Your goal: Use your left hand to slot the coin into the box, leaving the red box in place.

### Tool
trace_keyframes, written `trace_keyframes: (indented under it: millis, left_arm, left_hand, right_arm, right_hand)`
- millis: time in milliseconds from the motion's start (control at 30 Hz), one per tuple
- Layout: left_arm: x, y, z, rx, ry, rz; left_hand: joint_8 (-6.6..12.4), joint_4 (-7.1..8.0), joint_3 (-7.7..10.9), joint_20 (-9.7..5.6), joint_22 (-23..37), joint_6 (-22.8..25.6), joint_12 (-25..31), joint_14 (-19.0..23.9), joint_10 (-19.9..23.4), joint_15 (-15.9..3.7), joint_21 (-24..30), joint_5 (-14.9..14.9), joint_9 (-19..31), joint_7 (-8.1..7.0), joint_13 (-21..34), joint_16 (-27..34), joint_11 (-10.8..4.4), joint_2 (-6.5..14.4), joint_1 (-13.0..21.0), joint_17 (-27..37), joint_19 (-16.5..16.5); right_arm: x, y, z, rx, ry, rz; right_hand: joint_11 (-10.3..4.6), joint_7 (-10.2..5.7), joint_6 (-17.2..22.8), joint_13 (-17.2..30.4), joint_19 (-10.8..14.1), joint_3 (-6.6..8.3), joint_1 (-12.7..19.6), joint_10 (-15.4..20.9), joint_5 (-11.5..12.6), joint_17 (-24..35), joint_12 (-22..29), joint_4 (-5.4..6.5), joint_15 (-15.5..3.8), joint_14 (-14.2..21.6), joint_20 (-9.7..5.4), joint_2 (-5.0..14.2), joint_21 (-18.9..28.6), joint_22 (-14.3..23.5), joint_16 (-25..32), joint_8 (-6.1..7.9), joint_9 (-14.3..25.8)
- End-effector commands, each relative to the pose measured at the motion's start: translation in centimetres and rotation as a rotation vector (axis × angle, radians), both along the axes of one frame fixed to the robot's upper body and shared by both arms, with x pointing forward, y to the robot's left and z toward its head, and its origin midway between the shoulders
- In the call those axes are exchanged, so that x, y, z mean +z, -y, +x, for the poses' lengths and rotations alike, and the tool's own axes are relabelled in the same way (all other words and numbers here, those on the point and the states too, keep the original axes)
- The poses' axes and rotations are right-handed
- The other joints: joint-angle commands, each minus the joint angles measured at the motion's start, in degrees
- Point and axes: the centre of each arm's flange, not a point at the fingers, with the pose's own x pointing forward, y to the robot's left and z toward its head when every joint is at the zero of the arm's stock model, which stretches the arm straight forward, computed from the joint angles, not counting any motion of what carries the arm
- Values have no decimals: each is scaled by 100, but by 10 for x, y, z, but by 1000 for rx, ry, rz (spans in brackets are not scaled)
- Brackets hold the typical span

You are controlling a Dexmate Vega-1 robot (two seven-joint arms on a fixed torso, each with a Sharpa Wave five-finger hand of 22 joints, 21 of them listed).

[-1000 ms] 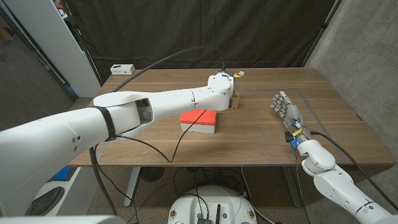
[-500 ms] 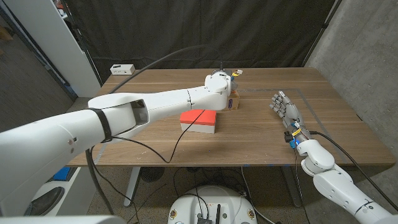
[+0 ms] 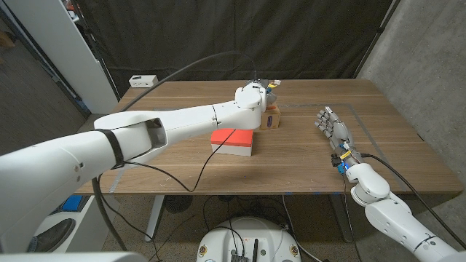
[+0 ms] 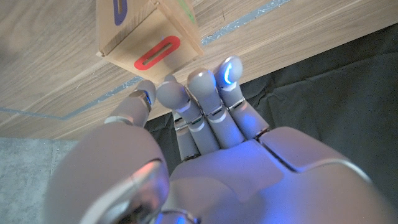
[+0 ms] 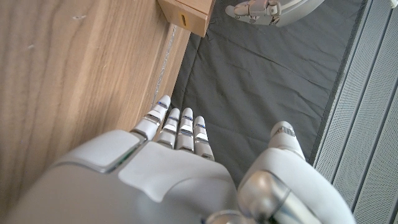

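Fingers of your left hand (image 4: pixel 205 118) are bunched close together, tips hovering beside the small wooden box (image 4: pixel 146 31) with its red oval slot (image 4: pixel 157 53); whether they pinch the coin cannot be told, since no coin is visible. Your red rectangular box (image 3: pixel 233 142) sits near the table's (image 3: pixel 182 164) front, just beside the wooden one. Your right hand (image 3: pixel 333 127) stands apart, fingers spread, holding nothing. A coin is likely thin, stiff and slippery: pinch it by the rim, edge toward the slot.
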Motion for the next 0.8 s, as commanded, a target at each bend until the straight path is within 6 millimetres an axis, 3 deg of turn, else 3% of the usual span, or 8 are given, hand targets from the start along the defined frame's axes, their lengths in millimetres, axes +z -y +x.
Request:
trace_keyframes:
  millis: [33, 300, 800]
  left_arm:
    - [4, -18, -11, -33, 58, -51]
    - [3, -34, -15, -61, 79, -95]
    - [3, -75, -26, -124, 82, -195]
  left_hand:
    - [42, 0, -107, -445, -393, 44, -117, -108, -108, 8, -173, -9, -9, 2, -116, -158, 13, 38, 20, -306, -24]
    - [42, -1, -252, -446, -972, 37, -422, -195, -168, 1, -392, -2, -26, -1, -584, -313, 118, 92, 80, -714, -48]
    - [53, 1, -357, -448, -1129, 127, -319, -87, -71, -3, -206, 35, -39, 6, -504, -128, 68, 182, 183, -790, 13]
  right_arm:
    - [2, -9, -2, -4, 4, -4]
    - [2, -14, -4, -12, 0, -15]
    - [9, -30, -11, -58, 12, -36]
  right_hand:
    - [4, 17, 39, 26, 51, 0, 21, 68, -9, -1, -10, -24, -2, 28, 8, 52, 4, 16, 27, -8, 31]
    - [-5, 15, 45, 26, 48, 1, 22, 64, -9, -2, -12, -24, -2, 23, 7, 53, 2, 16, 25, -6, 31]
    - [-19, 11, 48, 26, 55, 1, 22, 72, -8, -2, -9, -24, 1, 32, 9, 52, 4, 16, 28, -6, 31]
